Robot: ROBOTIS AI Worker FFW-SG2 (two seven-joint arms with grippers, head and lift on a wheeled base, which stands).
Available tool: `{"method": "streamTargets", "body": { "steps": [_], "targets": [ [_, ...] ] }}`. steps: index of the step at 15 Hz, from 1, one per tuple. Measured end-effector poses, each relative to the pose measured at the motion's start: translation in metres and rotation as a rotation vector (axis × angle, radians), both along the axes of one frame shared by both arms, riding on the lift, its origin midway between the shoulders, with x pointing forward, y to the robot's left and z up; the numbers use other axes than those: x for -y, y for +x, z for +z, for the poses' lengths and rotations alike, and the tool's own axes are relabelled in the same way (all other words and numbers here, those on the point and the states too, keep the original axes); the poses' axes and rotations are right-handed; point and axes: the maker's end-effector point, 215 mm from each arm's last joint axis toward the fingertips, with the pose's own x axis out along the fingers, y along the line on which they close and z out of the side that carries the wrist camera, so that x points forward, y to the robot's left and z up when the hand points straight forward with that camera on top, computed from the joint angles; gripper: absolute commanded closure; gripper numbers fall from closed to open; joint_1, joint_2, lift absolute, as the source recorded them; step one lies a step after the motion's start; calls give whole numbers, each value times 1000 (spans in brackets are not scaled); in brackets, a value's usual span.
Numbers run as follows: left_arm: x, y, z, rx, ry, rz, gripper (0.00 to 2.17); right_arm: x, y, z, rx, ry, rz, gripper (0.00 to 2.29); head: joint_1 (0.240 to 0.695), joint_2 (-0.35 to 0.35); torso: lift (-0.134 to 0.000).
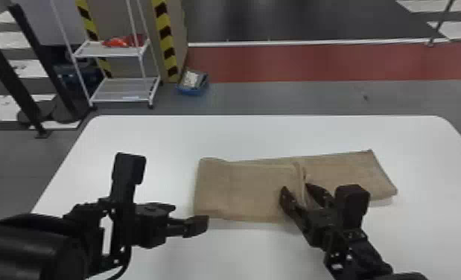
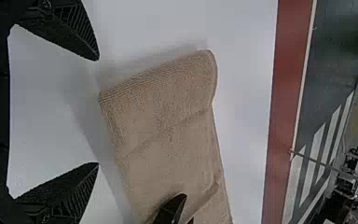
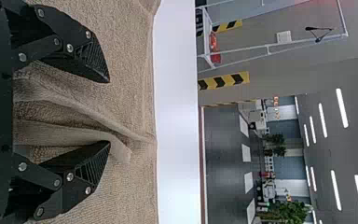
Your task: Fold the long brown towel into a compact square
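A white table [image 1: 263,137] stands in front of me, with a grey floor [image 1: 315,96] and a red floor strip [image 1: 315,63] beyond it. My right gripper [image 1: 296,189] is over the towel [image 1: 248,190], its two fingers [image 3: 81,53] parted on either side of a raised, bunched ridge [image 1: 299,178] of cloth. In the right wrist view I see that ridge as several loose folds lying between the fingers; I can't quite judge whether the nearer fold touches one fingertip, but the pair isn't closed on it.

Around that gripper, the towel lies across the table. The part on the left is doubled over, its rounded fold at the left end, and the upper layer runs back to the ridge. Past the ridge, the rest of the towel reaches out to the right, fairly flat, with its far corner pointing away from me.

My left gripper [image 1: 190,216] is just beside the towel's folded left end, its fingers spread wide with nothing between them.

Farther out, behind the table on the left, I have a white rack [image 1: 108,50] with an orange-red item [image 1: 117,42] on its upper shelf, and a blue bin [image 1: 193,90] on the floor near it.
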Motion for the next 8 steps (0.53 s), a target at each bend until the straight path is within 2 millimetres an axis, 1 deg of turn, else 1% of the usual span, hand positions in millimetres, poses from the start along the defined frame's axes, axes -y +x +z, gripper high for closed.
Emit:
{"method": "streamTargets", "body": {
  "steps": [3,5,7,8],
  "targets": [
    [0,1,-1,-1,0,0,80,0,0,2,6,2,0,505,695,66,-123],
    [0,1,-1,-1,0,-2,80,-1,0,7,19,5,-1,647,695,66,-123],
    [0,1,-1,-1,0,-2,80,-2,1,11,29,6,1,650,695,66,-123],
    [1,1,-1,-1,0,-3,80,-1,1,11,30,5,0,697,695,67,-123]
  ]
}}
